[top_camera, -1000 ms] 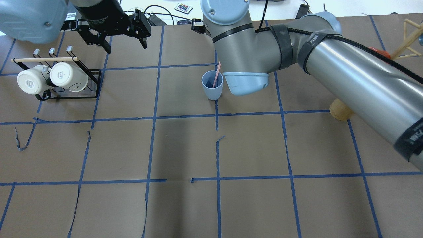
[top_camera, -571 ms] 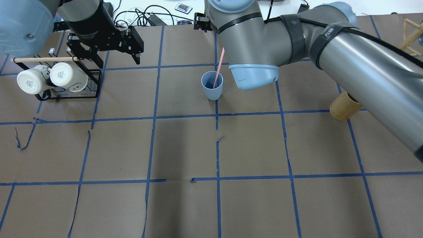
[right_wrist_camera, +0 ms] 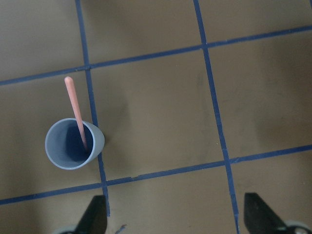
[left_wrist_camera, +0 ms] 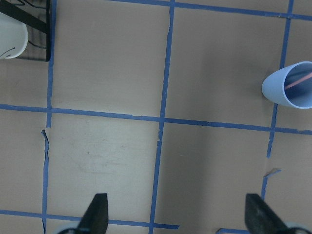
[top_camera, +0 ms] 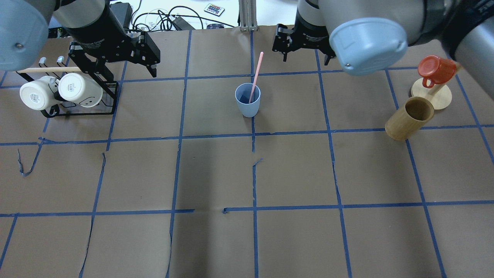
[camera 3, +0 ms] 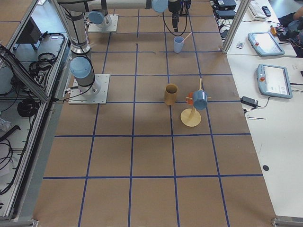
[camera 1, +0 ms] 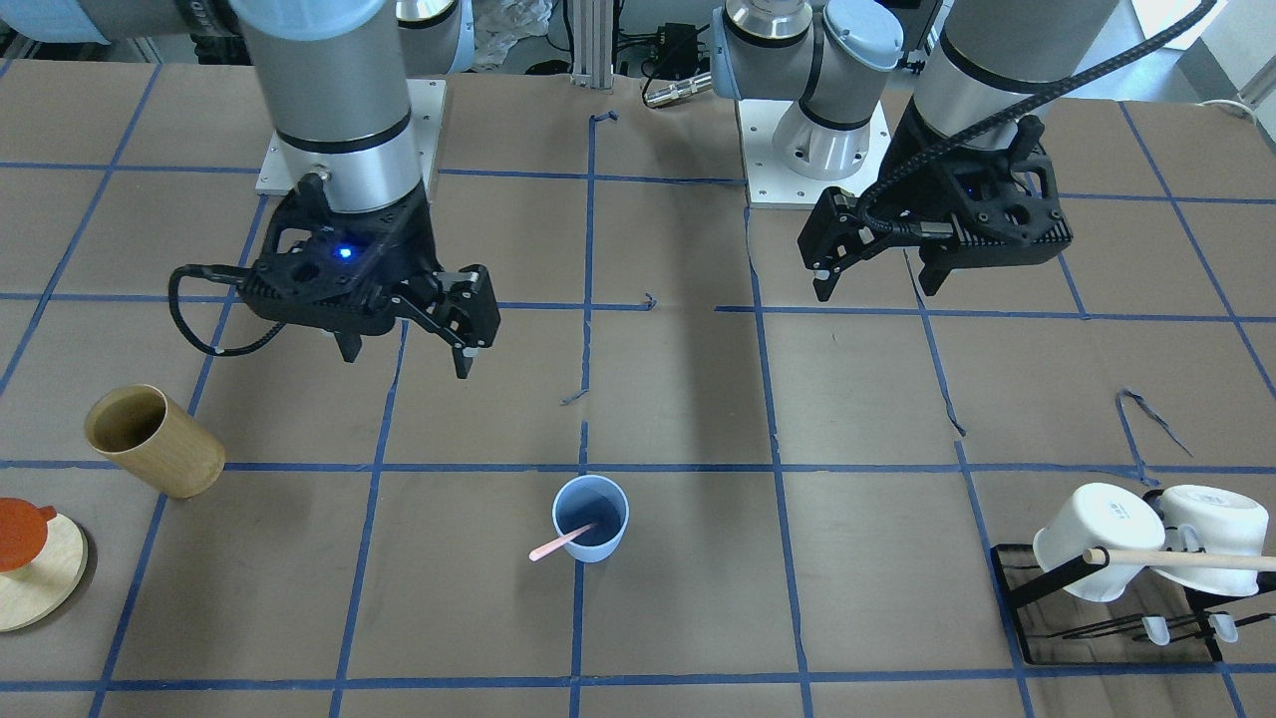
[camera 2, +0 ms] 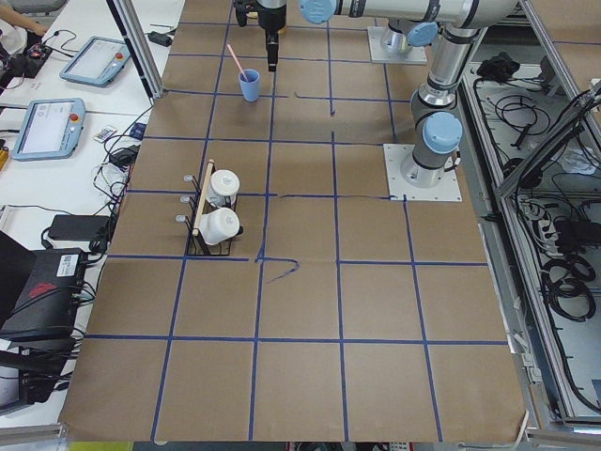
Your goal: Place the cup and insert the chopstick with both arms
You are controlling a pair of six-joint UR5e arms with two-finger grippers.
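The light blue cup [top_camera: 247, 101] stands upright near the middle of the table, and also shows in the front view [camera 1: 590, 519]. One pink chopstick [top_camera: 256, 75] stands in it and leans on the rim, its free end pointing away from me. My left gripper [top_camera: 129, 71] is open and empty, well to the left of the cup, beside the mug rack. My right gripper [top_camera: 307, 58] is open and empty, beyond and to the right of the cup. The right wrist view shows the cup [right_wrist_camera: 73, 144] and the chopstick [right_wrist_camera: 75, 109] apart from its fingertips [right_wrist_camera: 97, 214].
A black rack [top_camera: 110, 110] holds two white mugs [top_camera: 61, 90] under a beige wooden rod [top_camera: 50, 69] at the left. A tan bamboo cylinder [top_camera: 409, 117] stands at the right, with a red mug [top_camera: 436, 71] hung on a wooden stand behind it.
My right arm has swung away to the right and uncovered the stand and the red mug. My left gripper has moved nearer the mug rack. The cup and chopstick have stayed put.
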